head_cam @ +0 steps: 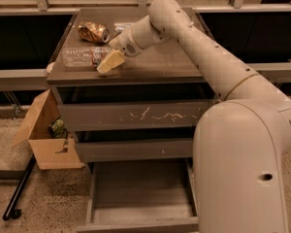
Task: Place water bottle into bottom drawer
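Bottle flat on its side on the bench, at the view's left of the gripper, touching or nearly so. Gripper low at the bottle's right end, angled down, probably lining up a side grasp; well open; moving or still, cannot tell. Can just beyond the gripper, best not swept. Drawer far below, open and bare, ready to take it.

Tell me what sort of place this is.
Likely a lab or office test area: a drawer cabinet with its bottom drawer open, a cardboard box beside it, a speckled floor. The gripper hangs over the cabinet top, beside the water bottle.
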Tool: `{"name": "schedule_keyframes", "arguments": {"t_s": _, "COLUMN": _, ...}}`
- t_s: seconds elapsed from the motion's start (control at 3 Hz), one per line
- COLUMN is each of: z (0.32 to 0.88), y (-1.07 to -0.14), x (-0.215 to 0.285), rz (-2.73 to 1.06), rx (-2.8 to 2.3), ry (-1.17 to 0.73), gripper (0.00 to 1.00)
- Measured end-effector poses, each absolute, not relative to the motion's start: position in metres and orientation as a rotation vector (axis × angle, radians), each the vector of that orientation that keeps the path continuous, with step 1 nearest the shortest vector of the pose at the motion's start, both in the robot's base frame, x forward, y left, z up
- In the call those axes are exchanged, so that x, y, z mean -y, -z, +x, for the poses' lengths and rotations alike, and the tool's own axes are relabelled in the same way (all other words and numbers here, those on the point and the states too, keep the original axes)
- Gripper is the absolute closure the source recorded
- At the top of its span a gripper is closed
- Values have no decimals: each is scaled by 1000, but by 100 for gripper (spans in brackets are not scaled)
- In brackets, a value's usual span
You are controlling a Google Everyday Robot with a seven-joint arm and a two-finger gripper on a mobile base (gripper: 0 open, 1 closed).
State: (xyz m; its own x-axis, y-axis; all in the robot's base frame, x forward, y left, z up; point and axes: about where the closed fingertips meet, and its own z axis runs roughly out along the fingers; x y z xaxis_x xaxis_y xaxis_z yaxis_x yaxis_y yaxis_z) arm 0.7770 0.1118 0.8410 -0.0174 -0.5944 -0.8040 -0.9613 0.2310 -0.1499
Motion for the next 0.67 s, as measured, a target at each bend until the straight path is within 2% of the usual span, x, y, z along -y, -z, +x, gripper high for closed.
{"name": "schedule_keyframes", "arguments": {"t_s": 0.67, "z": 770, "y": -848, "x": -123, "rz": -1462, "rx": -1677, "ry": -628, "gripper": 74}}
